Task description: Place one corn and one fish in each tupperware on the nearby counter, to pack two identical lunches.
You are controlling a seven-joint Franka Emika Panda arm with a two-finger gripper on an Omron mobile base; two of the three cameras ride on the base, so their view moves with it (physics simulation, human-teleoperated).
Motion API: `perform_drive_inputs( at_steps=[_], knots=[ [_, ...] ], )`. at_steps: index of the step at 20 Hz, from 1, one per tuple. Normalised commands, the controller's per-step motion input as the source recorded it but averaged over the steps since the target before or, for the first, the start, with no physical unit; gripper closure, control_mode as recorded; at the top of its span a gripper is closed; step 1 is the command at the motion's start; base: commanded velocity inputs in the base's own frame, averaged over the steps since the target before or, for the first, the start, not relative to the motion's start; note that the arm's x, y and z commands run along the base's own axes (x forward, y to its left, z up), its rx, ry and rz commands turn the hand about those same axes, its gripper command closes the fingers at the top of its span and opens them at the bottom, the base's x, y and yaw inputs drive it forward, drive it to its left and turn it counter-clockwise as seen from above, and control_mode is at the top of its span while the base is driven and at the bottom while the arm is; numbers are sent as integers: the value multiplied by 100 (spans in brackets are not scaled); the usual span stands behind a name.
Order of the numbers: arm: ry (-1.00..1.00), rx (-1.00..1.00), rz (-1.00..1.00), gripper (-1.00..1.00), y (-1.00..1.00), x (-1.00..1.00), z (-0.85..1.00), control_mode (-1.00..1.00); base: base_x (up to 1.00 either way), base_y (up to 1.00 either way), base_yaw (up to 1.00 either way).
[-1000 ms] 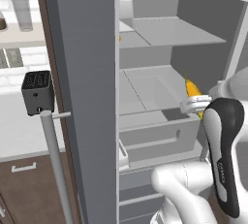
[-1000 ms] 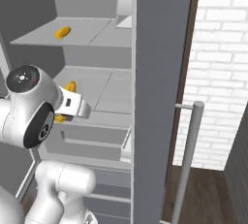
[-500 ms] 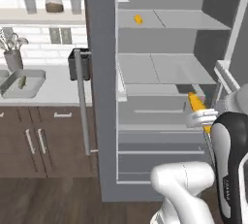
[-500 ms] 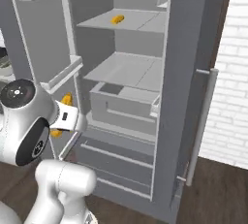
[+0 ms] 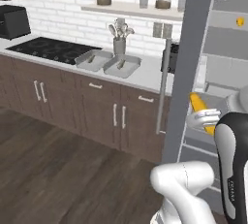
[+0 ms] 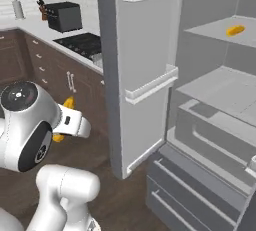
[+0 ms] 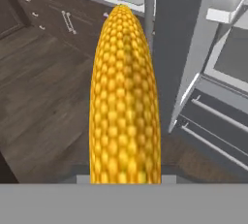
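At the right edge of the left base view, the gripper point(image 5: 202, 119) is clamped on a corn point(image 5: 202, 112) cob, its yellow tip slanting up and left beside the open refrigerator door point(image 5: 189, 58); in the hand view the same corn point(image 7: 125, 97) runs up the centre of the frame from the bottom. Judged from its look, the cob is light, stiff and bumpy-skinned, so a grip across its mid-length should hold without crushing, though a round body may roll between flat pads. Upper centre of the left base view, two tupperware point(image 5: 107, 63) trays sit side by side on the counter point(image 5: 145, 75); each appears to hold one small dark item, probably a fish, too small to confirm. A second corn point(image 6: 234, 30) lies on a refrigerator shelf, upper right of the right base view.
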Motion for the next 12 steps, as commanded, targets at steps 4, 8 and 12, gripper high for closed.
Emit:
perform_drive_inputs(
  at_steps=[4, 8, 12],
  knots=[
    [0, 0, 0, 100, 0, 0, 0, 100, 100, 85, 25],
    [0, 0, 0, 100, 0, 0, 0, 100, 100, 81, 11],
    [0, 0, 0, 100, 0, 0, 0, 100, 100, 38, -2]
  ],
)
